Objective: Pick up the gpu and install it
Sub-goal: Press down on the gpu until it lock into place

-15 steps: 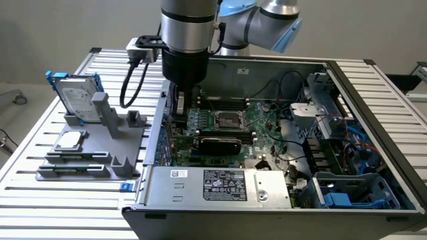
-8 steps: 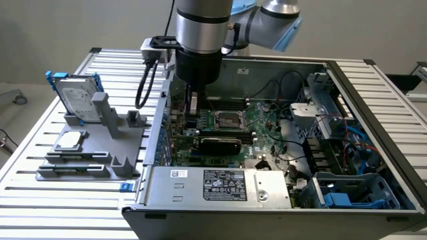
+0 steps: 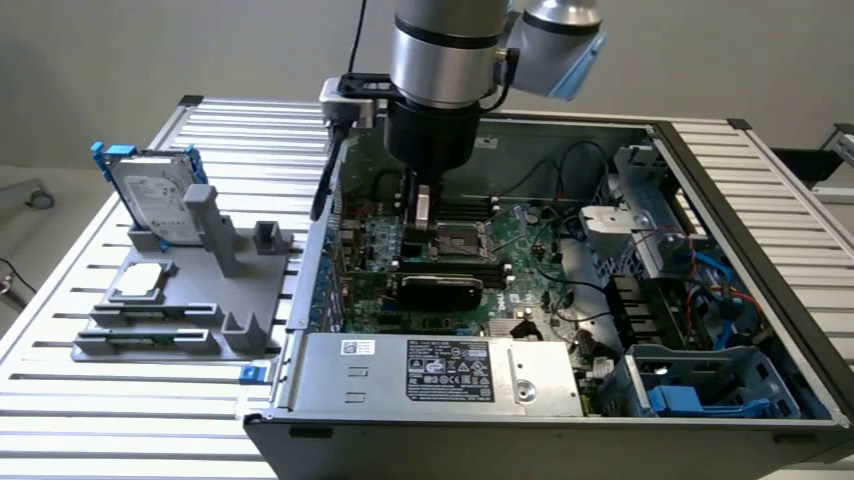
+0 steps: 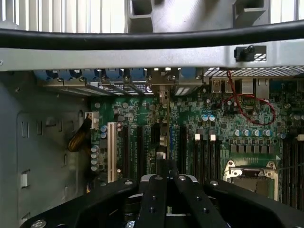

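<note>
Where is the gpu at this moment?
In the exterior view, the gpu stands on edge inside the computer case, just below the gripper and near the grey power supply.

Arm [image 3: 447,60] vertical, wrist pointing straight down, gripper [image 4: 166,183] jaws closed.

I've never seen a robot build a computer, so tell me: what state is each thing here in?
Gripper: shut, over the motherboard.
Gpu: standing on edge on the motherboard.
Computer case: side open.
Hard drive with blue frame: upright in the grey holder.
Small flat drive: lying flat on the holder.
</note>
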Controlling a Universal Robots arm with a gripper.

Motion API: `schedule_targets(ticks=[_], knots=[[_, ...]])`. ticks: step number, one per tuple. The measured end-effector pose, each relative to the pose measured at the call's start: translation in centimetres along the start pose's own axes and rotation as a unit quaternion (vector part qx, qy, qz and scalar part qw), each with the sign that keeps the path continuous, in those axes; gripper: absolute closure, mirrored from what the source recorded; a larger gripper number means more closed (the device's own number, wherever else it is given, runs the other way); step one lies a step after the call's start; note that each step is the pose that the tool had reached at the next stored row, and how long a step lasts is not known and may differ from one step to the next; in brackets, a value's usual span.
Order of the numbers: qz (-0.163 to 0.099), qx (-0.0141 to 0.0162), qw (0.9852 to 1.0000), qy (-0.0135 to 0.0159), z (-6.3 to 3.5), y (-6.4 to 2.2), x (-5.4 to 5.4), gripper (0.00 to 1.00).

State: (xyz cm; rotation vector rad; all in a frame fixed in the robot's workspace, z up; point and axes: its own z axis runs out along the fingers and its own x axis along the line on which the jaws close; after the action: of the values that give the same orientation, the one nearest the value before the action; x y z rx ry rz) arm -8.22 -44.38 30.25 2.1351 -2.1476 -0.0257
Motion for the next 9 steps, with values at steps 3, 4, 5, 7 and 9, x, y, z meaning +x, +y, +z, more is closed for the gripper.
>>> schedule_targets(ticks=[3,4,5,7,9], knots=[[0.0,-0.0001,1.0,0.0,0.0,-0.05,0.0,0.89],[0.0,-0.0001,1.0,-0.0001,0.0,-0.05,0.0,0.89],[0.0,-0.0001,1.0,-0.0001,0.0,-0.05,0.0,0.89],[0.0,-0.0001,1.0,-0.0001,0.0,-0.05,0.0,0.89],[0.0,-0.0001,1.0,0.0,0.0,-0.05,0.0,0.89]])
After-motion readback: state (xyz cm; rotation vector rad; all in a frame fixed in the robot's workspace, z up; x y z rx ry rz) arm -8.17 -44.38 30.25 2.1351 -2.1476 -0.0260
